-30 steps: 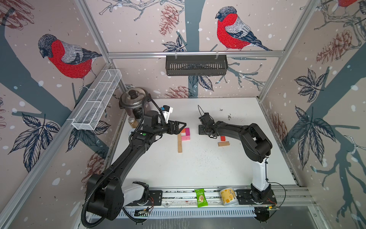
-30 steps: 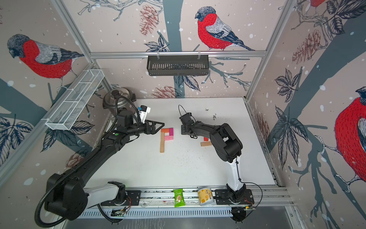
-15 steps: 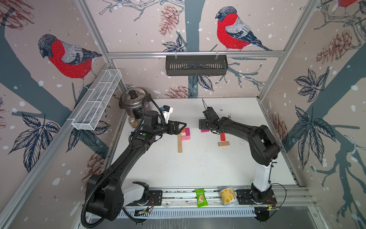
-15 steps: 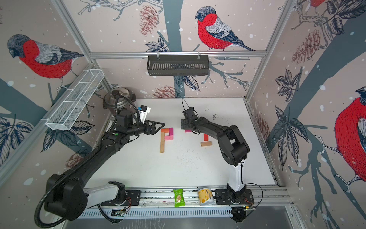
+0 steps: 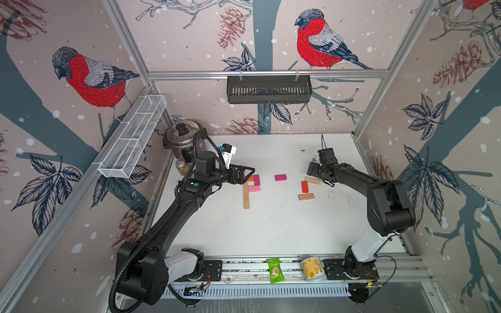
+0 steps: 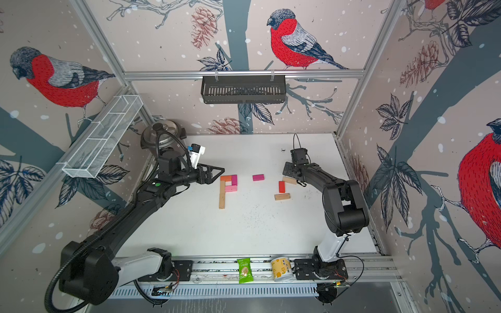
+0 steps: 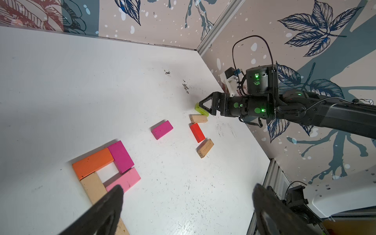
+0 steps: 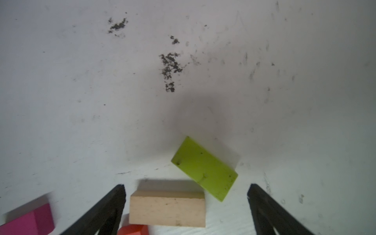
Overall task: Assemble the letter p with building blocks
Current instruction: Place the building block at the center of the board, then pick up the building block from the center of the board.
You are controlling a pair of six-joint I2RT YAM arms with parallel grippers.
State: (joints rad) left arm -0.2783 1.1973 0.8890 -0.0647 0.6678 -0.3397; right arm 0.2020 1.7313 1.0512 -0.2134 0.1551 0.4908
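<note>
Between the spread, empty jaws of the right gripper point(image 8: 186, 185) lies a short wood block point(image 8: 167, 208), the lime block point(image 8: 204, 168) just ahead. The gripper has drawn back from the magenta block point(image 5: 280, 177), now lying alone on bare table point(image 5: 271, 230). The left gripper point(image 7: 188, 186), jaws wide and empty, hangs high by the P's orange block point(image 7: 124, 181). The side wall point(image 7: 305, 24) stands near the lime block.

Left arm point(image 5: 173, 216) and right arm point(image 5: 352, 176) reach inward, jaws spread wide.
</note>
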